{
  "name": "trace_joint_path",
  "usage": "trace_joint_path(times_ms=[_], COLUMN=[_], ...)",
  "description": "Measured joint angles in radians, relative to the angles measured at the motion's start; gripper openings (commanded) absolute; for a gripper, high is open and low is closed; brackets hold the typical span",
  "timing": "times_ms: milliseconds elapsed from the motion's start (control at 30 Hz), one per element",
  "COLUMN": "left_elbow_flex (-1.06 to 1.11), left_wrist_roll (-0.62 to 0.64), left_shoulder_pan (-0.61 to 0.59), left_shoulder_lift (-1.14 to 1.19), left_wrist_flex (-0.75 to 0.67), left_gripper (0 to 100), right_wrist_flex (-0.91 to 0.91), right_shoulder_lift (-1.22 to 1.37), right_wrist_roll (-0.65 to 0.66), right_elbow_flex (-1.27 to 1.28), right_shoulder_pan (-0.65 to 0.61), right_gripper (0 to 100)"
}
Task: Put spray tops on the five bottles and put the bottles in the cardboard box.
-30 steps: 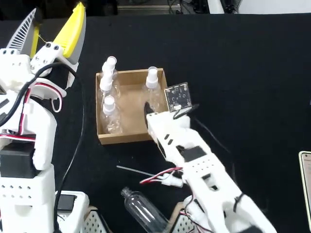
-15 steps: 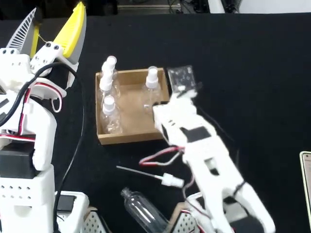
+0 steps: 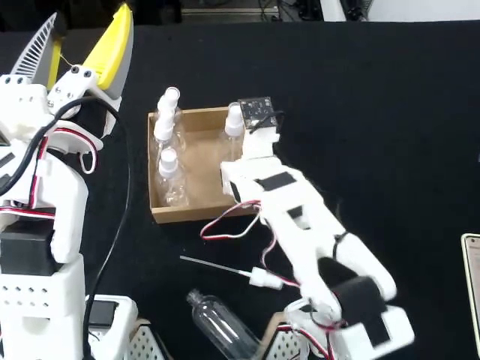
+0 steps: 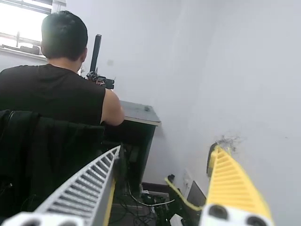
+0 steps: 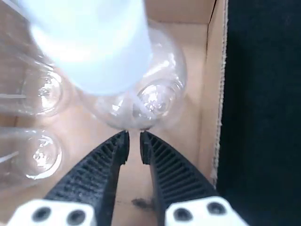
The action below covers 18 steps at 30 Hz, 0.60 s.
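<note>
Cardboard box (image 3: 191, 212) sits on the black table (image 3: 390, 112) between the two arms, holding four upright bottles, each with a white spray top; three bottles (image 3: 168, 162) stand in a row along the wall on the left arm's side, and the fourth bottle (image 3: 235, 120) stands in the far corner opposite; from above their clear bodies are hard to make out against the brown floor; the right arm (image 3: 315, 240) stretches over the box and its wrist covers the space beside that corner; in the right wrist view the right gripper (image 5: 133, 136) points down into the box, its black fingers (image 5: 103, 165) nearly pressed together, a mere slit between them and nothing in it; the tips sit just beside the fourth bottle's foot, and whether they touch it cannot be told; that bottle's cap is a pale blur, and two other bottles are cut off at the edge; the fifth bottle (image 3: 221, 322) lies uncapped on its side near the arm bases, its lower end hidden; the loose spray top (image 3: 264, 279) lies just beyond it, thin tube pointing toward the left arm; the left gripper (image 3: 84, 19) is raised well apart from the box, yellow and white fingers spread wide, empty
</note>
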Motion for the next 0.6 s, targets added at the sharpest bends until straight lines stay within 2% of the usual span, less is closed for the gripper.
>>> trace_joint_path(times_ms=[233, 433, 600], left_elbow_flex=[0.000, 0.000, 0.000], left_wrist_roll=[0.000, 0.000, 0.000], left_shoulder_pan=[0.000, 0.000, 0.000], left_shoulder_lift=[0.000, 0.000, 0.000], left_wrist_flex=[0.000, 0.000, 0.000], left_gripper=[27, 27, 27], right_wrist_flex=[0.000, -0.135, -0.172], right_shoulder_lift=[0.052, 0.052, 0.054], right_wrist_roll=[-0.003, -0.003, -0.003], right_elbow_flex=[-0.046, -0.023, -0.018], right_shoulder_pan=[0.000, 0.000, 0.000], right_gripper=[1.0, 1.0, 1.0])
